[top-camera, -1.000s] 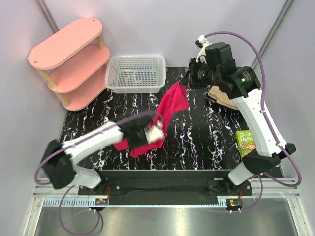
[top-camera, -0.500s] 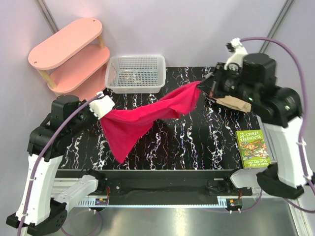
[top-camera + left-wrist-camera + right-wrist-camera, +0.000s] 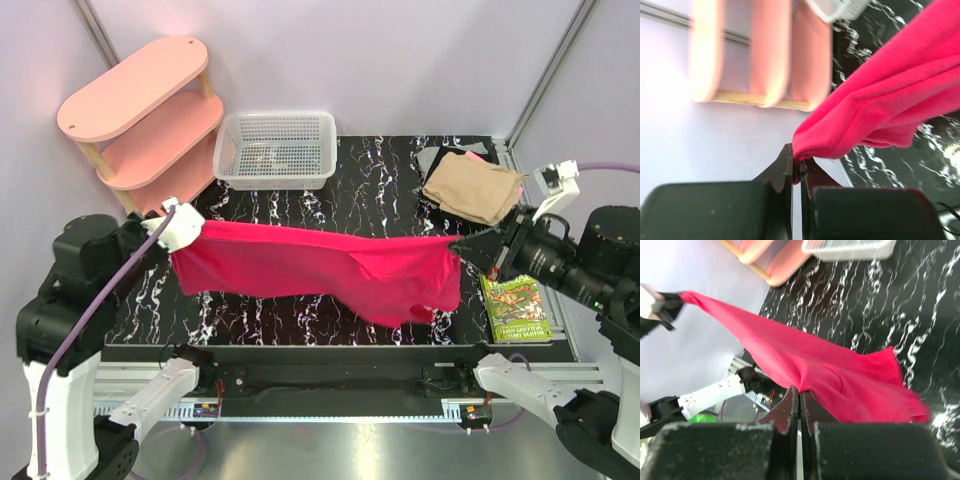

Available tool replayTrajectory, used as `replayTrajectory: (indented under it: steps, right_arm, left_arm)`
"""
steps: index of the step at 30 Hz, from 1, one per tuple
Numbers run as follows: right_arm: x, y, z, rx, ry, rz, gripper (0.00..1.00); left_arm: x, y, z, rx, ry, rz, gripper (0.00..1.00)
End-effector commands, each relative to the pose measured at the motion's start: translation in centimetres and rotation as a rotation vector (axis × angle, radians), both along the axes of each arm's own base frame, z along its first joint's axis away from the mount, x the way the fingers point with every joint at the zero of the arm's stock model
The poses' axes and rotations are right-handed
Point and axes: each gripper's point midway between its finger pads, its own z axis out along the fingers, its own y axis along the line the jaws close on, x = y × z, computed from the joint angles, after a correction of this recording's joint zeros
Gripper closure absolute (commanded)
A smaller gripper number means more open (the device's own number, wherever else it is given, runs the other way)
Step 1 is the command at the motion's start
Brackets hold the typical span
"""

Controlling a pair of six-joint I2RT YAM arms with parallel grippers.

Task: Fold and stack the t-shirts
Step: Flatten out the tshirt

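While both arms are lifted off the black marbled table [image 3: 300,205], the crimson-pink tee [image 3: 330,270] hangs stretched between them, spanning the near half of the table from left to right. Its upper edge runs nearly taut, and its lower edge droops in a loose lobe toward the right side. At the left end, the left gripper [image 3: 801,167] has its fingers pressed together on a bunched corner of the tee, with the cloth spilling away from the tips. At the right end, the right gripper [image 3: 799,392] pinches the opposite corner in the same way, its fingers closed with only a thin fold of fabric between them. At the far right corner of the table lies a small stack of folded shirts, well apart from the tee – a tan shirt [image 3: 472,187] on top, a grey shirt [image 3: 432,160] showing under its left edge and a sliver of pale pink shirt [image 3: 477,156] at the back. A white mesh basket [image 3: 275,180] sits at the far edge, a pink shelf [image 3: 140,120] stands beyond the far left corner, and a green book [image 3: 517,305] lies at the right edge, just beside the right gripper.
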Motion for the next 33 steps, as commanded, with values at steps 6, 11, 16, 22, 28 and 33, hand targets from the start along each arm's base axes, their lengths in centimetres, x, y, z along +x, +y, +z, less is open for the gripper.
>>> replayTrajectory:
  steps: [6, 11, 16, 22, 28, 33]
  right_arm:
    - [-2.2, -0.6, -3.9, 0.025, 0.123, -0.009, 1.0]
    - [-0.4, -0.8, -4.4, -0.025, 0.111, -0.053, 1.0]
    - [3.9, 0.1, -5.2, -0.121, 0.1, -0.096, 1.0]
    - [7.1, 1.2, -2.0, -0.144, 0.024, -0.104, 1.0]
    - [6.1, 1.1, 1.1, -0.102, -0.03, -0.084, 1.0]
    - [2.4, 0.0, 1.8, -0.04, -0.028, -0.054, 1.0]
  left_arm:
    - [-4.1, 2.5, 2.8, 0.092, -0.058, 0.02, 1.0]
    - [-3.7, 1.8, -0.7, 0.112, 0.042, -0.02, 1.0]
    - [-1.4, 1.4, -4.4, 0.153, 0.094, -0.025, 1.0]
    - [1.7, 0.7, -0.8, 0.137, 0.003, -0.012, 1.0]
    - [1.6, 1.1, 5.9, 0.065, -0.166, 0.042, 1.0]
    - [-1.1, 1.2, 6.4, 0.012, -0.162, 0.025, 1.0]
